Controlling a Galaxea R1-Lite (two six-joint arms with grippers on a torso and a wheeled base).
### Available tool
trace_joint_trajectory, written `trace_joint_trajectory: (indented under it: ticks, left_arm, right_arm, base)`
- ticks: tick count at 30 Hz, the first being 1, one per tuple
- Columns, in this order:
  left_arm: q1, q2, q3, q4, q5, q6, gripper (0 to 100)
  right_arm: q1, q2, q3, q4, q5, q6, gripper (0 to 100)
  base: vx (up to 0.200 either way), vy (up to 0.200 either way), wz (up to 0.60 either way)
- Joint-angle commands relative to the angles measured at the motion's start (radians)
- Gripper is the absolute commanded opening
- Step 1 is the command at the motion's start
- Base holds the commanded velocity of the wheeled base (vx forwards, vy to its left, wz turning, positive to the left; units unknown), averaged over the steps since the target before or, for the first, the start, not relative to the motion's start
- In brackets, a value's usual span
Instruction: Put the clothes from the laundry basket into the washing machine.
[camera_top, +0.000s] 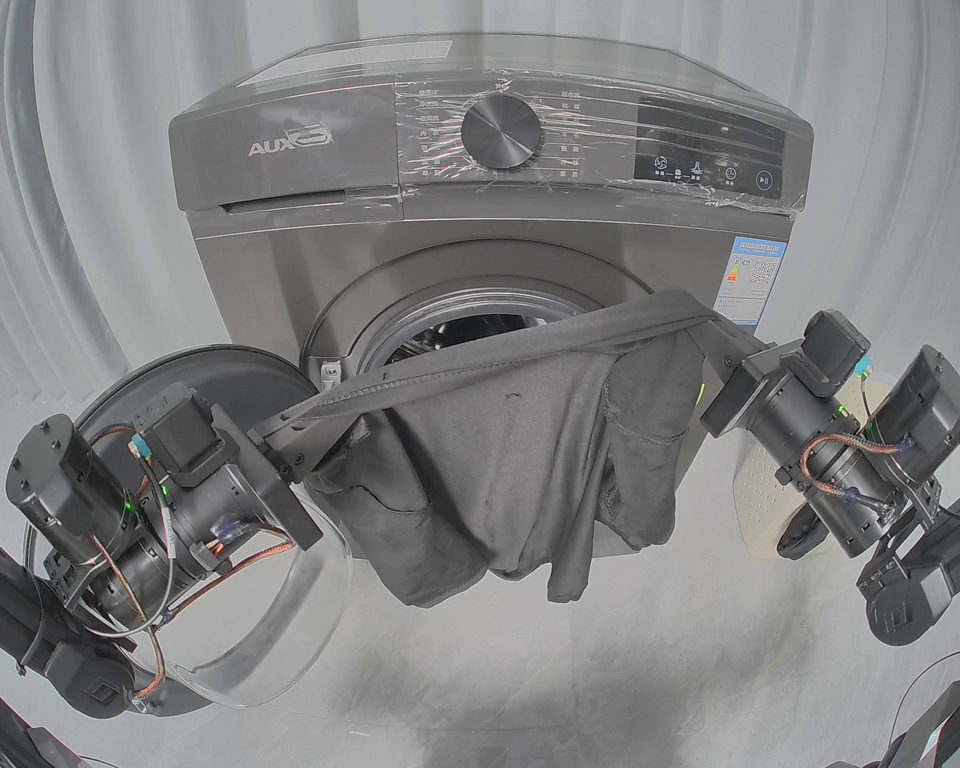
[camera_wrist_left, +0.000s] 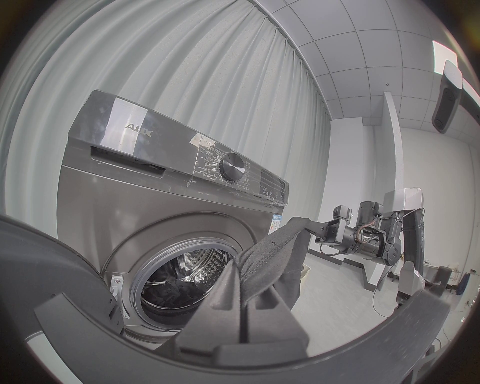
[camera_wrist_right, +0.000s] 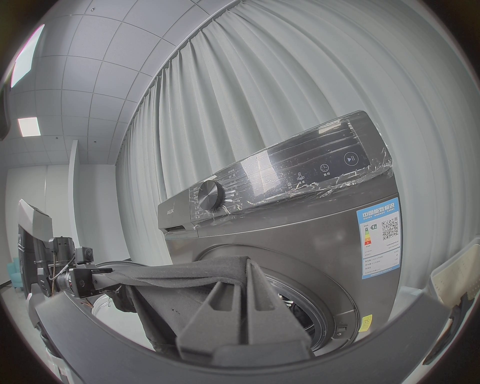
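At the left, the open door (camera_top: 215, 380) of the washing machine (camera_top: 300, 240) is seen swung aside, its clear domed glass (camera_top: 290, 620) hanging low beside the left arm. The left gripper (camera_top: 290, 438) is closed on one end of a dark grey garment (camera_top: 500, 450), and the right gripper (camera_top: 720, 342) is clamped on the other end. The upper hem is thus drawn taut between them, across and just in front of the round porthole (camera_top: 455, 328). The rest of the cloth is let hang in loose folds below the porthole's lower rim. At the far right, a cream perforated container (camera_top: 765, 490), probably the laundry basket, is partly hidden behind the right arm.

The risk is judged to lie in the spread. The cloth is held wider than the porthole, so it could be caught on the rim or left draped outside if pushed in flat. A narrow pinch on limp fabric could also be lost.

The garment is a soft, matte knit with a stitched hem. The machine is smooth grey metal, its control panel (camera_top: 600, 150) covered with wrinkled film. The drum (camera_wrist_left: 200, 265) is perforated steel.
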Motion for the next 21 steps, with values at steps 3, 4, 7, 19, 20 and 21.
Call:
trace_joint_trajectory:
  ticks: [3, 4, 7, 19, 20, 21]
  left_arm:
    - [0.002, 0.003, 0.005, -0.001, -0.005, 0.0, 0]
    - [0.002, 0.003, 0.005, -0.001, -0.005, 0.0, 0]
    - [0.002, 0.003, 0.005, -0.001, -0.006, 0.0, 0]
    - [0.011, 0.023, 0.092, 0.002, -0.02, -0.011, 100]
    - [0.011, 0.032, 0.101, 0.001, -0.04, -0.011, 100]
    - [0.011, 0.033, 0.101, 0.001, -0.045, -0.011, 100]
  right_arm:
    - [0.002, 0.005, 0.0, -0.001, 0.0, 0.001, 0]
    - [0.002, 0.005, 0.0, 0.0, 0.002, 0.001, 0]
    - [0.002, 0.006, 0.0, -0.001, 0.002, 0.001, 0]
    - [-0.001, 0.028, 0.009, -0.006, 0.002, 0.01, 0]
    - [-0.001, 0.038, 0.008, -0.011, 0.0, 0.016, 0]
    - [-0.001, 0.042, 0.008, -0.011, 0.0, 0.018, 0]
  base:
    - [0.0, 0.0, 0.0]
    - [0.0, 0.0, 0.0]
    - [0.0, 0.0, 0.0]
    - [0.0, 0.0, 0.0]
    - [0.0, 0.0, 0.0]
    - [0.0, 0.0, 0.0]
